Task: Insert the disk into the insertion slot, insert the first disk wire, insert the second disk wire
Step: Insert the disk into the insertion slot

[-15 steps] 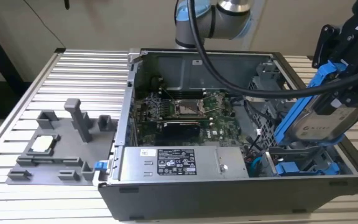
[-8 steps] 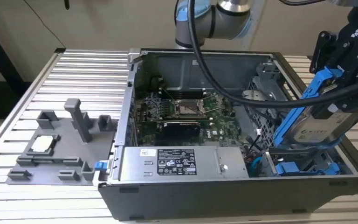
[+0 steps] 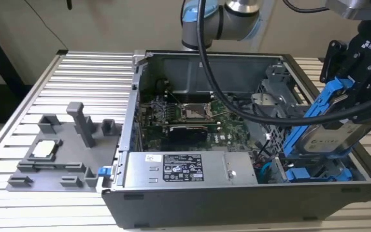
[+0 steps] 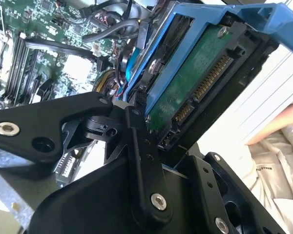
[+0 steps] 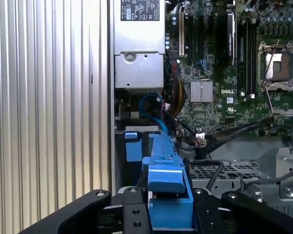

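Because the disk (image 3: 330, 137) hangs tilted, lower corner first, above the black computer case (image 3: 237, 205) at the exterior view's right, it could snag the grey cage (image 3: 276, 123) or loose cables (image 5: 154, 105). Entry: silver drive, white label, blue carrier, green board beneath. My fingers (image 3: 343, 99) clamp the carrier.

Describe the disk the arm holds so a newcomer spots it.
Find the open black computer case and go to its end at the exterior view's right. The disk is the silver drive in a blue carrier held tilted in the pincer, unlike the other blue-framed drive seated below it.
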Action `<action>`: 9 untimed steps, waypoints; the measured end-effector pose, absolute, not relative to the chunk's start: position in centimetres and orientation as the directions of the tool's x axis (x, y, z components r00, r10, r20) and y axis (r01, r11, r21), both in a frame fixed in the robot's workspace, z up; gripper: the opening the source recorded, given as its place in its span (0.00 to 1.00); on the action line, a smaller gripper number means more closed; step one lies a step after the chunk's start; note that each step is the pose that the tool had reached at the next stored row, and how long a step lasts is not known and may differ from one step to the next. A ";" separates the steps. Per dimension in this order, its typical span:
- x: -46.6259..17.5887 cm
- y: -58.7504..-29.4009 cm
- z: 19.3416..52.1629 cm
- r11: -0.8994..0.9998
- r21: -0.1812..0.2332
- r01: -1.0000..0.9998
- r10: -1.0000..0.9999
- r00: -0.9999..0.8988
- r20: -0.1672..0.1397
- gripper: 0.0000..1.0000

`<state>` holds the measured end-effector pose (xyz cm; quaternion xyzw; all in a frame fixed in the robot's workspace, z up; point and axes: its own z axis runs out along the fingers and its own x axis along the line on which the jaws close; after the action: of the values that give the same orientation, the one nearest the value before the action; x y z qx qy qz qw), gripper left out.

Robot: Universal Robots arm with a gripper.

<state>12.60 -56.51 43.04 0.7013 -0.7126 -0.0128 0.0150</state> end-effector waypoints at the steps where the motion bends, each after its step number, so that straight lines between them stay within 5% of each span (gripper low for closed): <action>1: 12.6 -56.6 42.9 0.016 0.039 -0.999 -1.000 -0.016 0.003 0.33; 9: 12.6 -56.8 41.9 0.016 0.039 -0.999 -1.000 -0.016 0.003 0.33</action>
<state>12.63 -56.75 41.88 0.7013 -0.7126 -0.0128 0.0150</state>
